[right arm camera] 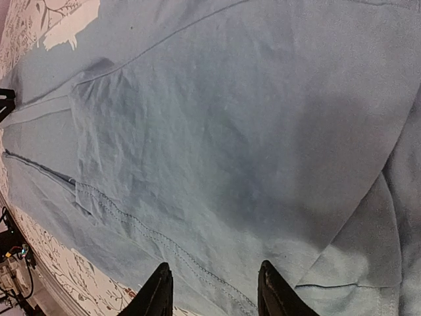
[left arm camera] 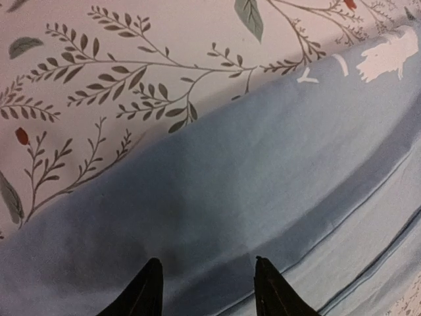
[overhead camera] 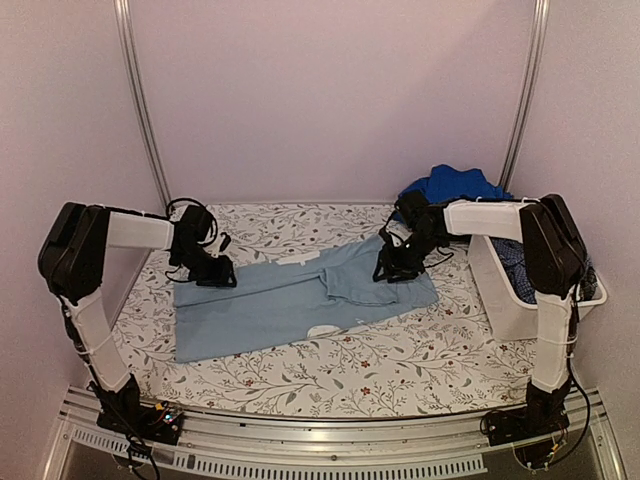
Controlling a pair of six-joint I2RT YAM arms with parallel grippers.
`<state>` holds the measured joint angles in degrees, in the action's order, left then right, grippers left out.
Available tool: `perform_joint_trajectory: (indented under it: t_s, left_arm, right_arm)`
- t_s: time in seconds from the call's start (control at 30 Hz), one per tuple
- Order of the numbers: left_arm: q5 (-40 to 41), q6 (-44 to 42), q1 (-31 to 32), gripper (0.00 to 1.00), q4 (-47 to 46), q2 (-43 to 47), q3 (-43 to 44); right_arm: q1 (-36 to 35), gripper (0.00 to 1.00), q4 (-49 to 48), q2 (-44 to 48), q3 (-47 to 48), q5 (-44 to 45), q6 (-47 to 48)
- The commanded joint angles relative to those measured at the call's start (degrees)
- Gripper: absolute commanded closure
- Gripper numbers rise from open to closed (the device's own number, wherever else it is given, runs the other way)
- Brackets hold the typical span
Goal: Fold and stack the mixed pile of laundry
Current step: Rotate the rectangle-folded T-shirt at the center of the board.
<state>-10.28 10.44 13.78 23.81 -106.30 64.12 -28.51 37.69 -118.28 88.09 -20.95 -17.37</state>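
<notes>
Pale lilac walls close in a table laid with a leaf-and-flower cover, which gives a flat area for folding. At the left edge the left gripper sits low over the far left corner of the pale blue shirt. In the left wrist view its fingers are spread apart with nothing between them, poised just inside the shirt's border. It looks placed to pinch that edge or hold it down; whether the tips touch the cloth I cannot tell.

The shirt lies across the middle of the table, mostly flat, with one part doubled over near its right end. It seems to be the piece being folded now, about midway.

Over that doubled part hangs the right gripper, its fingers also parted and empty in the right wrist view, above a stitched hem. With one gripper at each end, the pair could lift or press the cloth evenly.

Along the right edge stands a white tub holding a dark checked garment. A royal blue garment is heaped at the far right corner. Both appear to be waiting their turn, out of the way.
</notes>
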Motion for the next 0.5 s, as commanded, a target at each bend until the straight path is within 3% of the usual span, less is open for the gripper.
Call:
perform_joint_trajectory:
  t_s: [0.0,0.23,0.37,0.47]
  left_arm:
    - [3.3,-0.2,-0.4,0.54,4.1,-1.5,-2.1]
    - [5.0,4.7,-0.5,0.56,7.4,0.2,-9.4]
    - [5.3,7.8,-0.3,0.56,8.9,4.0,-14.7]
    - [3.5,10.0,3.8,0.57,9.1,6.9,-15.2]
  right_arm:
    - [-0.3,0.57,-0.1,-3.5,-1.0,0.9,-0.5]
    - [-0.2,0.58,2.5,-12.6,7.6,6.8,4.2]
    - [-0.1,0.58,5.4,-20.3,19.9,11.0,7.6]
    - [0.0,0.58,7.9,-26.2,31.5,14.2,9.4]
